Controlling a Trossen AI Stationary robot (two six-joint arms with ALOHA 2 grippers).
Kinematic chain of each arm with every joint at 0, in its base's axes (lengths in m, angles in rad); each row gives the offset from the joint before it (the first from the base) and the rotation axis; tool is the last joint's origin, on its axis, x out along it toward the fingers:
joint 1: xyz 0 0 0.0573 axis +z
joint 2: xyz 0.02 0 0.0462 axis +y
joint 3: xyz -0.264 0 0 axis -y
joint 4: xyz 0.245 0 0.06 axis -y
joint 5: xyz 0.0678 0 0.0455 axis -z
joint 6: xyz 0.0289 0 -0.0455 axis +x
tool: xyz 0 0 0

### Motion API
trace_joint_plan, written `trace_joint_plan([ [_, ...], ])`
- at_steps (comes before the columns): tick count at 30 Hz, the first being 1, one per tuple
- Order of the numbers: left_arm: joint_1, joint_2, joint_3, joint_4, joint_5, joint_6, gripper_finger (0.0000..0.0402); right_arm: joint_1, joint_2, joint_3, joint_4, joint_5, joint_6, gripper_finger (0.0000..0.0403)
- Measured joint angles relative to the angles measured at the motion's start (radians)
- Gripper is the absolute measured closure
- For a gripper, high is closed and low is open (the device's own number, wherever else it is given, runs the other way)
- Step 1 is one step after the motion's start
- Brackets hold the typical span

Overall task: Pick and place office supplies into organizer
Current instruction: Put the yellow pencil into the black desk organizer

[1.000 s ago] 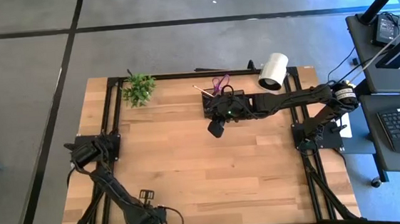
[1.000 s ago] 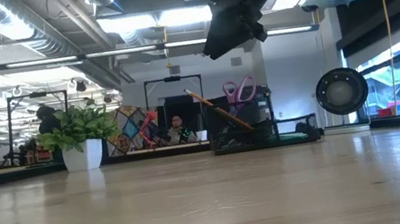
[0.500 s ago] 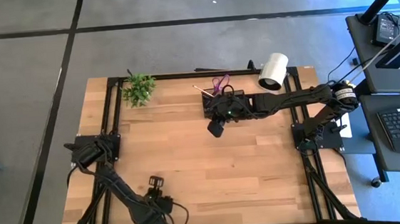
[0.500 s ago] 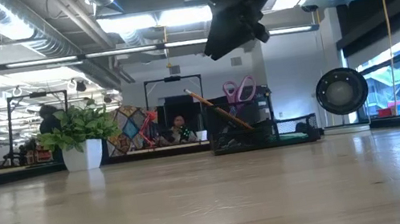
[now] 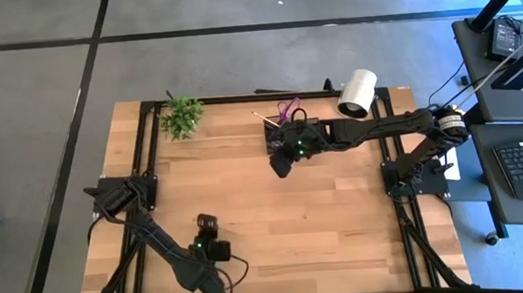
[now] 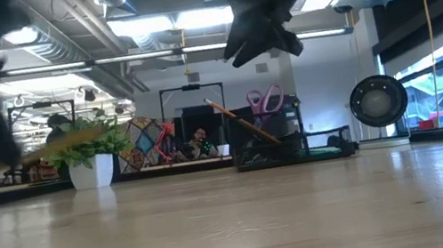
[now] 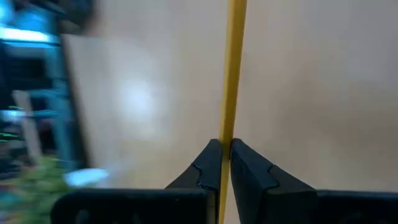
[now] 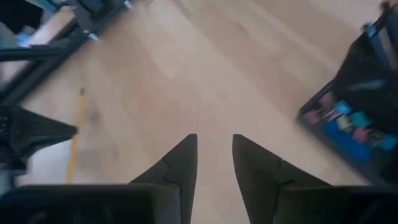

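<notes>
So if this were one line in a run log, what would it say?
left end effector: shut on yellow pencil, above near table | right end effector: open, empty, raised beside organizer | pencil not yet placed

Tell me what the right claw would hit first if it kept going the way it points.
Likely the bare table: the right claw, open and empty, points down at wood, with the organizer off to one side.
</notes>
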Motion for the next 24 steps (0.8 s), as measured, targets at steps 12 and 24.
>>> trace_joint_plan([
  [12,0.050,-0.013,0.003,-0.253,-0.475,0.187,0.0383,-0.086,0.000,0.000,0.150,-0.281,0.152,0.0297],
  [24,0.156,-0.014,0.004,-0.316,-0.745,0.397,0.0383,-0.083,0.000,0.000,0.312,-0.305,0.147,0.0297],
])
